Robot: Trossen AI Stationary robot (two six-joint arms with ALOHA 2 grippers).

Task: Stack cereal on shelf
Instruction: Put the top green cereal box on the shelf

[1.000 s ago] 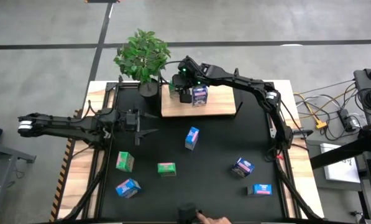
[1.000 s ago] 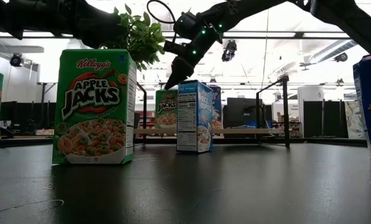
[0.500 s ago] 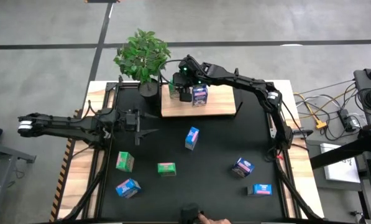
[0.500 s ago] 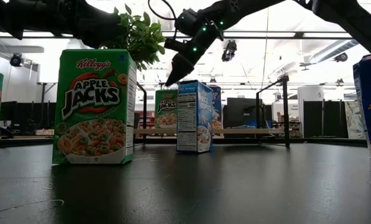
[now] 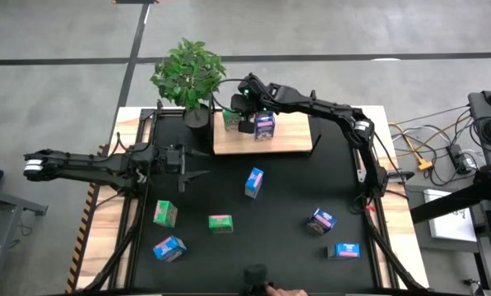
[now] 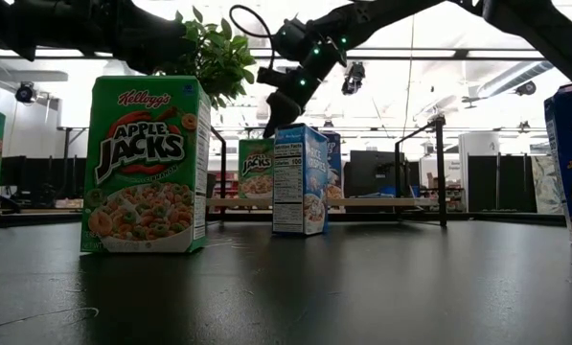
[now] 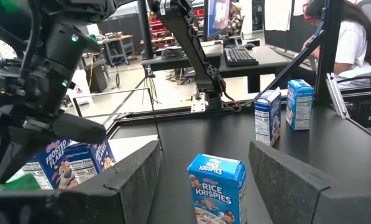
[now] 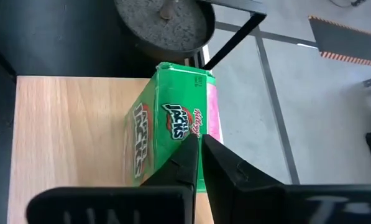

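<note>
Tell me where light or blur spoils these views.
Low view: bright ceiling lights put the right gripper in silhouette, and the black mat shows a soft sheen. Left wrist view: the near fingers are soft, the Rice Krispies carton sharp. Right wrist view: the green carton is evenly lit.

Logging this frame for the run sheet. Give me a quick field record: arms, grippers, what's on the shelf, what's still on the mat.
right gripper: shut, empty, above the green carton on the shelf
left gripper: open, empty, over the mat's left side
on shelf: green carton, two blue cartons, all upright
on mat: six cartons, four blue, two green
other: potted plant by the shelf's left end
</note>
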